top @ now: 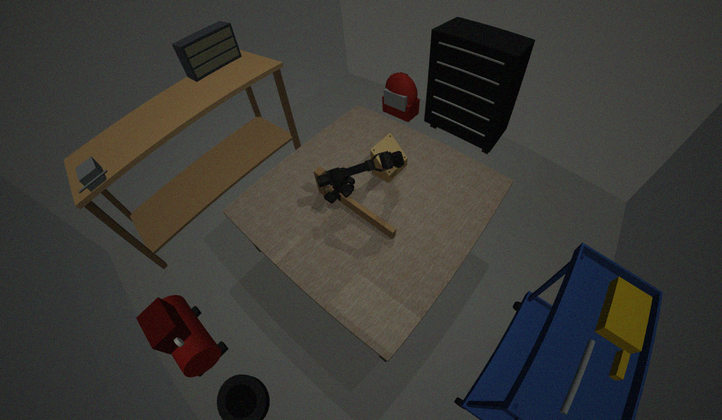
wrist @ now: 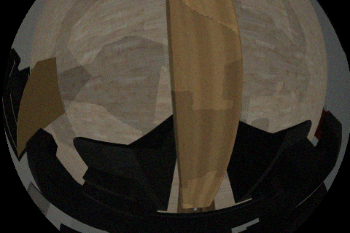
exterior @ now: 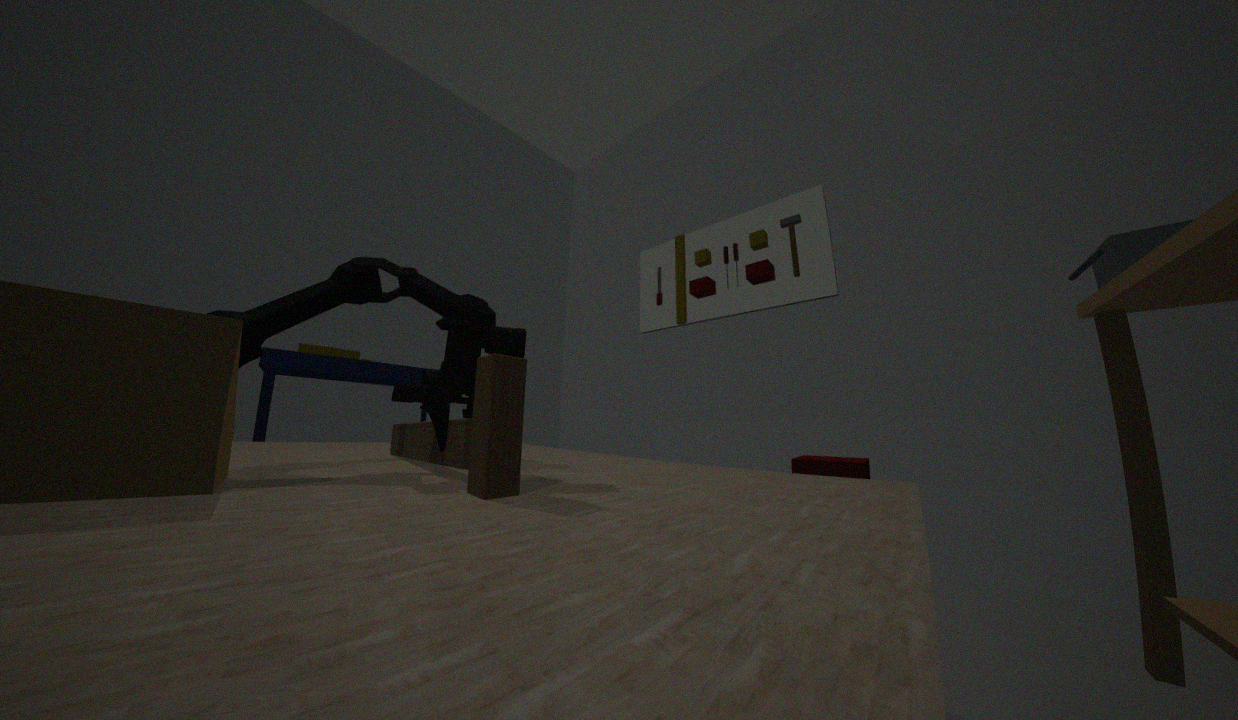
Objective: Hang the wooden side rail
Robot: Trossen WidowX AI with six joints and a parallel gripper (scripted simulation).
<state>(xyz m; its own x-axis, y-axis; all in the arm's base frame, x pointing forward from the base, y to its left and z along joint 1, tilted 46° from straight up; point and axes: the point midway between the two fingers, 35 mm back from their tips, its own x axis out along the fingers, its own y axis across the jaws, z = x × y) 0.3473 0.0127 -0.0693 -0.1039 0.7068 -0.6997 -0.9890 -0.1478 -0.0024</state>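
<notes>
"What stands at the far left, seen from above?"

"A wooden workbench [top: 165, 112] [exterior: 1142, 284], with a small drawer cabinet [top: 211, 51] on top at its farther end."

"And moving right, onto the desk [top: 379, 297] [exterior: 605, 582] [wrist: 120, 54]?"

"First the headboard post [top: 319, 173] [exterior: 498, 425], upright. Right beside it comes the pincer [top: 338, 193] [exterior: 453, 434] [wrist: 195, 116], pointing down."

"Is it holding anything?"

"Yes, it's clamped on the wooden side rail [top: 368, 214] [exterior: 417, 438] [wrist: 205, 62], one finger on each side, near the end by the post."

"Where does the rail go from there?"

"It runs away from the post, down and to the right in the top view, standing on its narrow edge. Its far end looks to be down on the desk."

"Are the hooks on the pins?"

"I can't tell. The slot is hidden, and the wrist view gives only a tiny bright speck at that joint."

"What's farther right?"

"The black arm [top: 359, 167] [exterior: 292, 308], reaching over from its pale wooden block [top: 383, 144] [exterior: 104, 394] [wrist: 40, 98]. Then a black tool chest [top: 470, 86] behind the desk, and a blue cart [top: 540, 334] [exterior: 345, 362] carrying a yellow case [top: 627, 310] [exterior: 328, 351]."
</notes>
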